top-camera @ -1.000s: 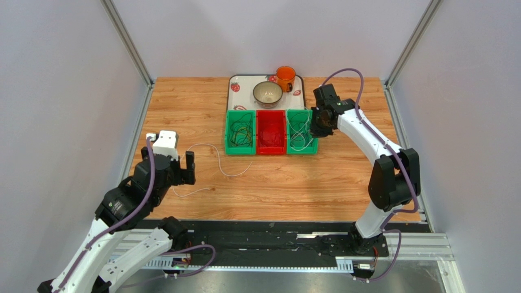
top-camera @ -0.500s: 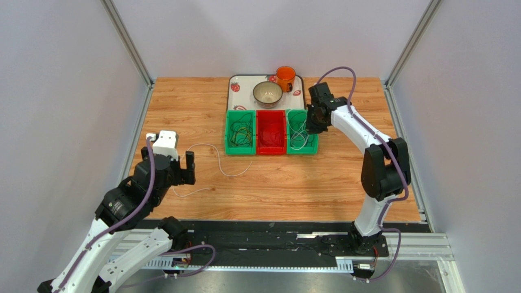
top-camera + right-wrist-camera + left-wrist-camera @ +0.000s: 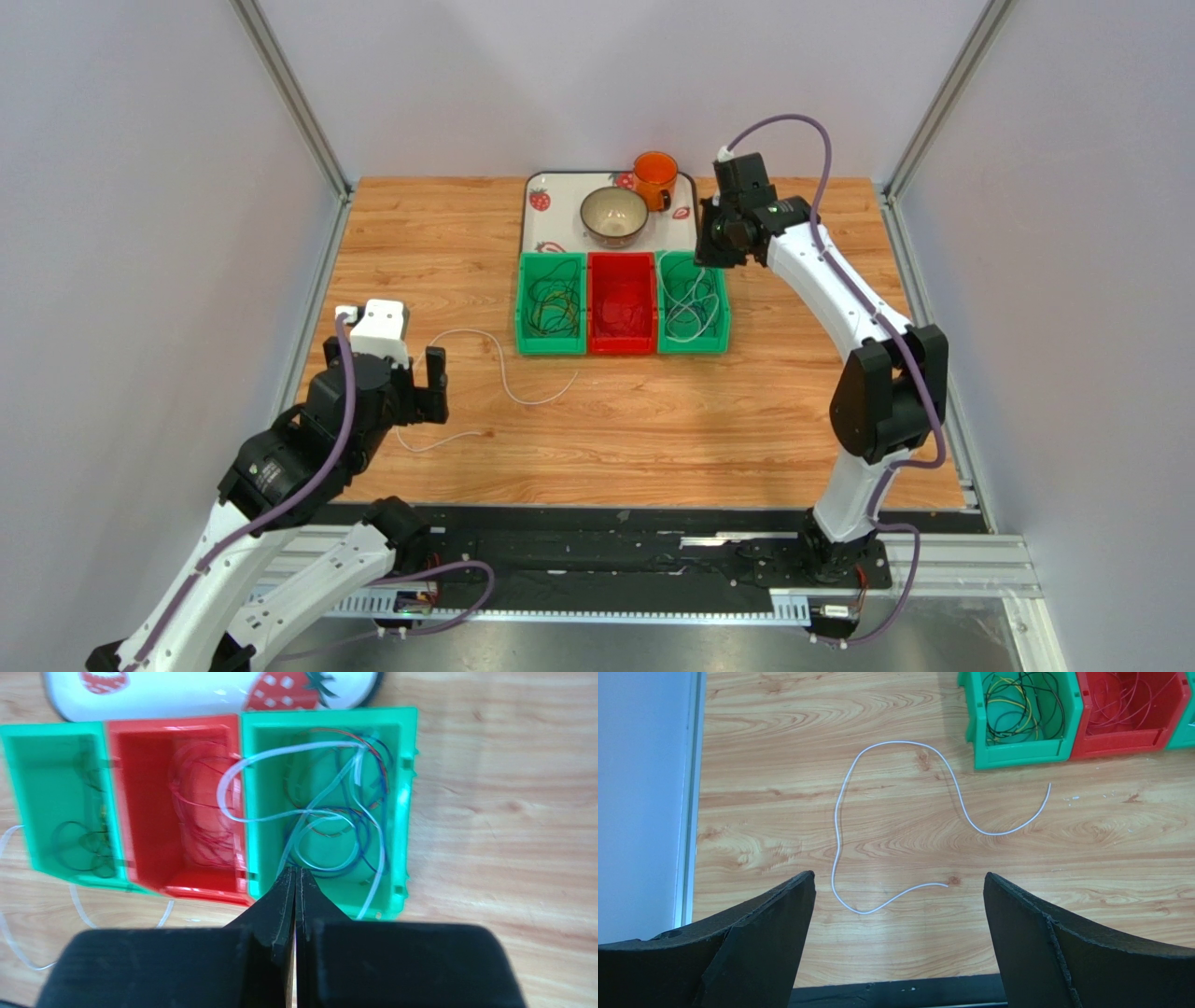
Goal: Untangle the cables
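The right claw [image 3: 294, 882] was shut, its jaws pressed flat together. A white strand [image 3: 330, 798] lay below the tips and was not pinched there. The claw hung over the right green bin [image 3: 401, 812], where that strand looped among other white, blue and red cables [image 3: 351, 843] lying inside. Next to this bin stood a red bin [image 3: 140, 749] holding red cables [image 3: 200, 812], then a left green bin [image 3: 1018, 754] with yellow and dark cables [image 3: 1018, 707]. The three bins stood touching in a row. Beyond them lay a strawberry-print tray [image 3: 554, 189] carrying a bowl [image 3: 615, 214] and an orange cup [image 3: 654, 175]. The left claw [image 3: 898, 882] stood wide open and held nothing, hovering above the table [image 3: 773, 714] near its left edge. One loose white cable [image 3: 837, 833] lay alone on the wood in a winding curve between that claw and the bins, touching neither.
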Robot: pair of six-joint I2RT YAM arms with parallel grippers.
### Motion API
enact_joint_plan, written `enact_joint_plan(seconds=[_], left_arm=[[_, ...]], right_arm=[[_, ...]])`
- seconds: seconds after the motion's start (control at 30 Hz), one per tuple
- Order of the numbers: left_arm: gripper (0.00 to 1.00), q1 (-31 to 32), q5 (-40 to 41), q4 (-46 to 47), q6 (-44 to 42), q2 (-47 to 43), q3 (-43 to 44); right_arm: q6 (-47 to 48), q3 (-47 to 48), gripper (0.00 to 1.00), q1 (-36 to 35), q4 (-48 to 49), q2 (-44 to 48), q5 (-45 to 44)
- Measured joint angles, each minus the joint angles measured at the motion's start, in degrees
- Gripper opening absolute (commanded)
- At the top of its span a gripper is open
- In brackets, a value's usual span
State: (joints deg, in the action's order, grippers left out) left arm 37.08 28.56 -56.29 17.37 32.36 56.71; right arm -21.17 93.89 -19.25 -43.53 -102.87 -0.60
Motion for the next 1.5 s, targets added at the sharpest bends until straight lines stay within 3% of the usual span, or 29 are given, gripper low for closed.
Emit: enact_joint_plan(seconds=[0.2, 0.43, 1.03, 1.07, 1.2, 1.4, 1.5], left_arm=[[0.98, 0.00, 0.00, 0.00, 0.02, 0.00, 0.00], [0.98, 0.00, 0.02, 0.00, 0.02, 0.00, 0.00], [0.98, 0.00, 0.02, 0.00, 0.02, 0.00, 0.00], [0.98, 0.00, 0.02, 0.00, 0.00, 0.00, 0.00], [0.98, 0.00, 0.00, 0.00, 0.00, 0.09, 0.00], [0.99, 0.00, 0.44, -0.04, 0.13, 0.98, 0.00], [0.99, 0.00, 1.22, -0.26, 1.11, 2.47, 0.33]], right_arm=[[-1.84, 12.79, 0.00, -0.48, 0.59, -7.76, 5.70], [-4.50, 21.16, 0.00, -1.11, 0.90, -16.85, 9.38], [-4.76, 14.73, 0.00, 3.48, 0.11, -19.93, 9.14], [-4.74, 14.93, 0.02, 3.48, 0.09, -19.93, 9.35], [-4.33, 17.51, 0.28, 2.71, -0.37, -19.93, 11.41], [-1.88, 19.91, 0.40, -1.97, -0.26, -15.41, 11.82], [-1.40, 14.01, 0.43, -5.75, 2.29, -8.46, 11.50]])
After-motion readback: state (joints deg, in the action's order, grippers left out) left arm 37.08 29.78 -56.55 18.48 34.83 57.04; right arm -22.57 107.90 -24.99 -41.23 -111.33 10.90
